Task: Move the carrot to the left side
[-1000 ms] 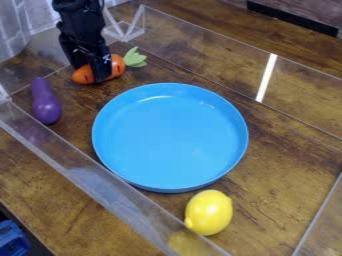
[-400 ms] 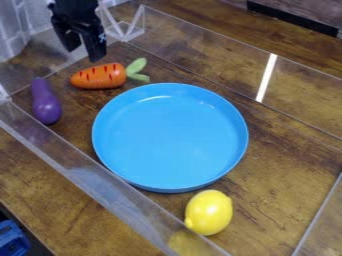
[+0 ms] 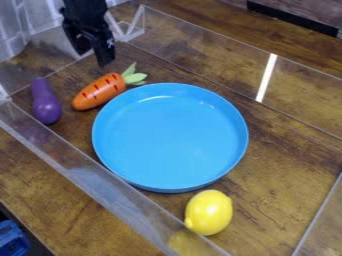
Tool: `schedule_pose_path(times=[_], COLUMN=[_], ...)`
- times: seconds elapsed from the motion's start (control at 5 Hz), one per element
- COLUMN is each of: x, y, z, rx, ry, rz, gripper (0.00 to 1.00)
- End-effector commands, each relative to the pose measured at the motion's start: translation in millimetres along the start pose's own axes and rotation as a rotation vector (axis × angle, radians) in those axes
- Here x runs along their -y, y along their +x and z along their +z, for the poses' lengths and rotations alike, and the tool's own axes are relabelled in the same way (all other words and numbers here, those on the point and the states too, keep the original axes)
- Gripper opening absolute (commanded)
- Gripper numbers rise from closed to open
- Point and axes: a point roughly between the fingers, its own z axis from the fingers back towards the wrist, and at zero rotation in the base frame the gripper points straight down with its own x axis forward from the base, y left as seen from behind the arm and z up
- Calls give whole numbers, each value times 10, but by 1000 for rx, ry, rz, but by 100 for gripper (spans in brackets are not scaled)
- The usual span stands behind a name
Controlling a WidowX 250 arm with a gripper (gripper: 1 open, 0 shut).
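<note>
The carrot, orange with a green leafy top, lies on the wooden table just past the upper-left rim of the blue plate, tilted with its leaves pointing up-right. My gripper hangs above and behind it near the top left, black, with its fingers open and nothing between them. It does not touch the carrot.
A purple eggplant lies left of the carrot. A yellow lemon sits below the plate. Clear acrylic walls fence the table on the left and front. A white object stands at the far top left.
The gripper has let go of the carrot and risen away from it. The carrot now lies free and has rolled lower, closer to the plate's rim.
</note>
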Motion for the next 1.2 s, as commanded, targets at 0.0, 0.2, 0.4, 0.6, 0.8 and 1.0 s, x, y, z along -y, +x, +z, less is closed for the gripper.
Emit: schedule_pose_path(times=[0.0,0.2,0.4,0.6,0.8,1.0], x=[-2,-19,-50,-20,35,102], y=[77,34,125,155,165,171], z=[81,18,12,78,147,143], rx=[50,49,50,64,61,67], ry=[27,28,25,-15,-59,-82], rz=[-39,-40,-45,7,16,1], gripper=[100,100,100,100,100,100])
